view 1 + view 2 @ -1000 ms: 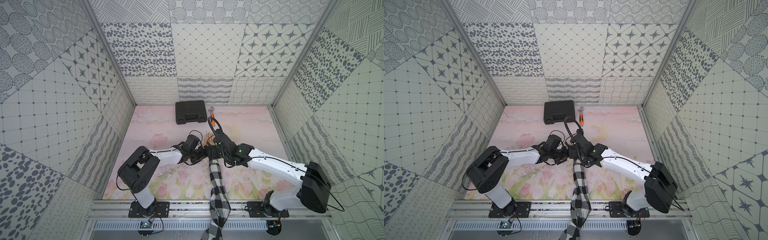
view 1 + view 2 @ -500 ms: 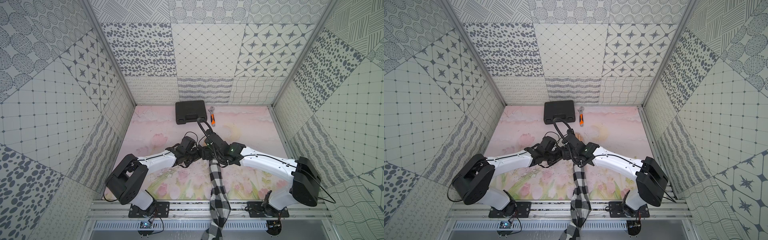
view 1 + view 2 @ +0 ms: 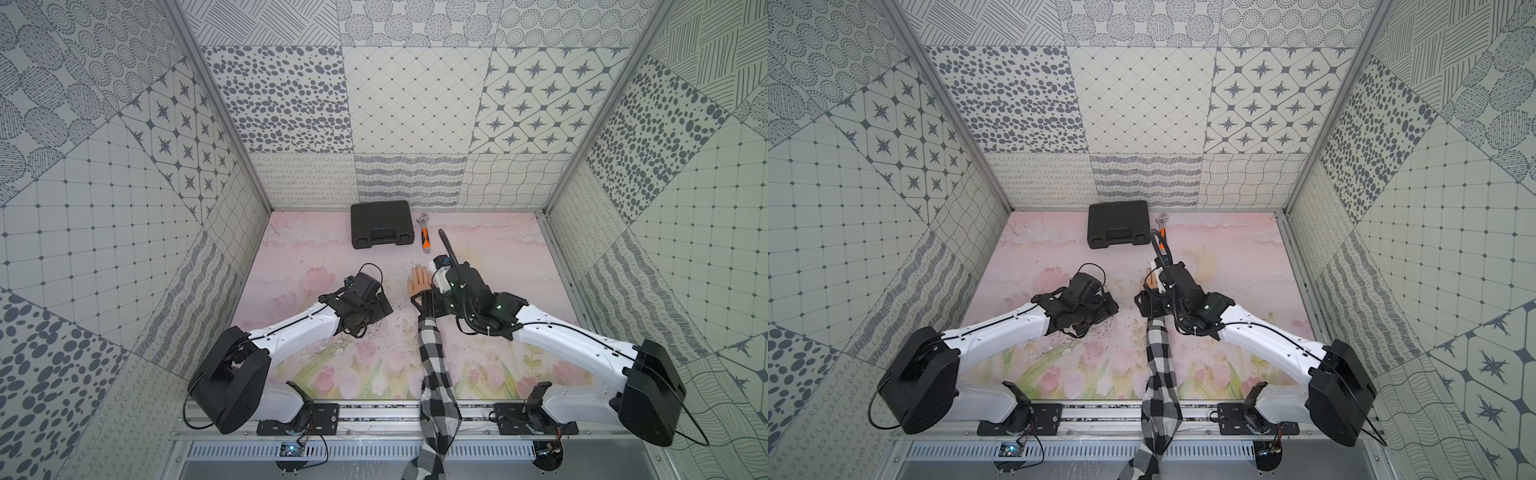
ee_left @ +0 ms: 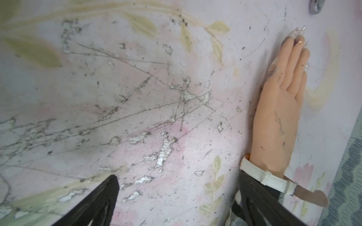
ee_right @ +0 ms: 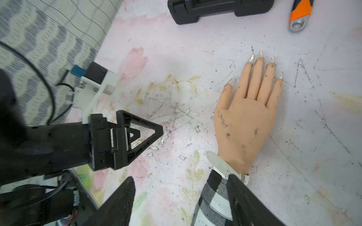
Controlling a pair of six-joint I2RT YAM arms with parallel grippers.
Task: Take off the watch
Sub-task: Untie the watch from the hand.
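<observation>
**Now the left claw stands clear; the watch is still on the wrist**

Against the view a second ago, when both my claws crowded the wrist, my left claw (image 4: pixel 177 179) has drawn away across the floral mat (image 4: pixel 137 97) and spread wide, holding nothing. That uncovers the mannequin hand (image 5: pixel 244 121), which lies flat with its fingers toward the black case (image 3: pixel 382 224). The watch (image 4: pixel 262 176) is still around the wrist, where the hand meets the checked sleeve (image 3: pixel 432 361). Only its pale strap shows; the face is hidden. One strap end juts out beside the wrist, so I judge the fastening loosened but the removal unfinished. My right claw (image 5: pixel 180 178) has scarcely shifted. It hangs over the sleeve just behind the strap, jaws apart, one finger across the cloth, gripping nothing. Whether it touches the strap I cannot tell.
</observation>
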